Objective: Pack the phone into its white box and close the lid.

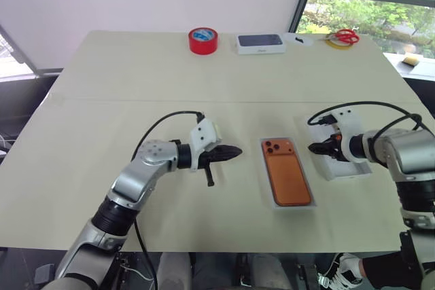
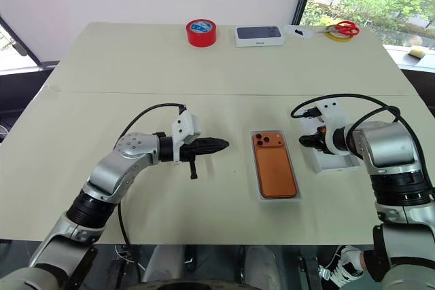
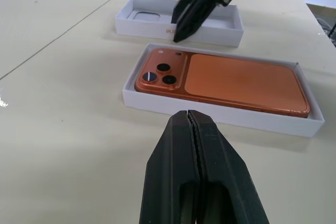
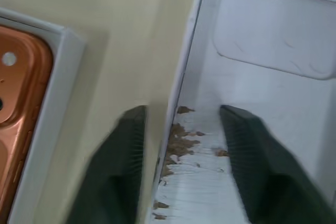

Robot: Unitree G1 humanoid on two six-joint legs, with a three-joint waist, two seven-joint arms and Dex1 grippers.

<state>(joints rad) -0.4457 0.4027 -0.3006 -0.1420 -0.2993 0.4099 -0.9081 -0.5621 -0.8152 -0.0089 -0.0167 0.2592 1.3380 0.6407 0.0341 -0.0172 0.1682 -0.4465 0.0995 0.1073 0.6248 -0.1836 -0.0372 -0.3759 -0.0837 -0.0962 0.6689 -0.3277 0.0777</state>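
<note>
**Lid wall between the right tool's fingers, phone already boxed**

Phone lies camera-side up inside the white box at the counter's near centre, its long axis running from 12 to 6 o'clock and the three lenses at the 12 o'clock end. The lid sits inside-up just beside the box at its 3 o'clock, parallel to it and apart from it by a strip of bare counter.

The right tool is the nearer one by far — its fingers stand partly open and straddle the lid's long wall on the phone side, one finger outside over the counter and the other inside over the moulded floor. They do not yet look pressed onto the wall, so nothing appears gripped. The likely coming move turns on this: the box lies toward 9 o'clock from the lid, so once pinched the lid would need lifting, turning over and carrying that short way, kept parallel to the box.

The left tool hovers at the box's 9 o'clock, fingers pressed together and empty, pointing toward the phone.

At 12 o'clock, well apart, stand a red tape roll, a dark-topped white box whose side lettering is too small to read, and red-handled scissors.
</note>
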